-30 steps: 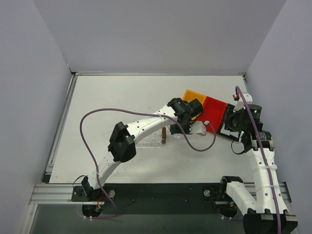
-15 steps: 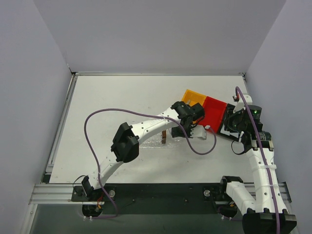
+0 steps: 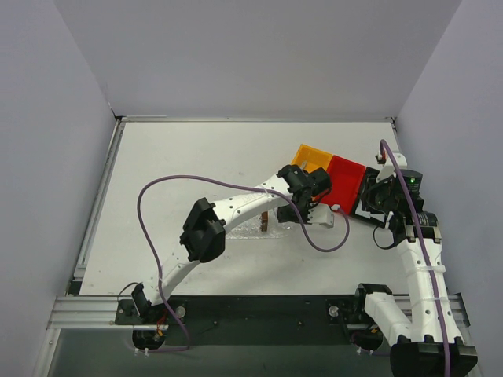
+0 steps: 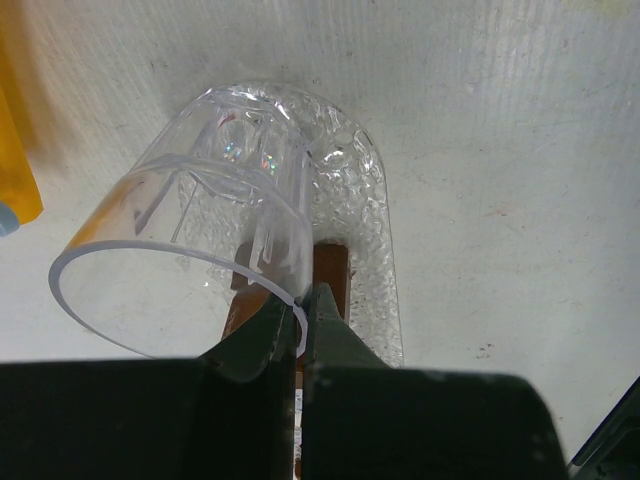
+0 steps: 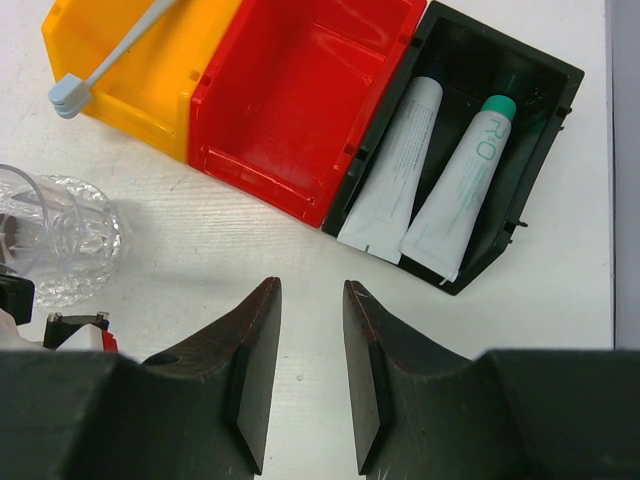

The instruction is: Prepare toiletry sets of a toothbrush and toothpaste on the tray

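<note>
Cup (image 4: 200, 220) rim clenched in your left claw (image 4: 298, 318), cup tilted over tray (image 4: 372, 250) end. Your right claw (image 5: 310, 310) released, hovering over counter (image 5: 250, 240) beside red bin (image 5: 290, 100). Toothbrush (image 5: 115, 52) lies in yellow bin (image 5: 150, 105); toothpaste (image 5: 395, 165), two tubes, lies in black bin (image 5: 540, 80)

- Bare table (image 5: 230, 235) straight ahead of right fingers (image 5: 258, 385); beyond it, red bin (image 5: 300, 90) and black bin (image 5: 465, 60) walls.
- Far left of them, cup (image 5: 55, 235).
- Left fingers (image 4: 250, 345) crowded by cup, brown block (image 4: 330, 270), tray (image 4: 375, 260).

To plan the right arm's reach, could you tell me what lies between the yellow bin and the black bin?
The red bin sits between the yellow bin and the black bin; the right wrist view shows it.
</note>
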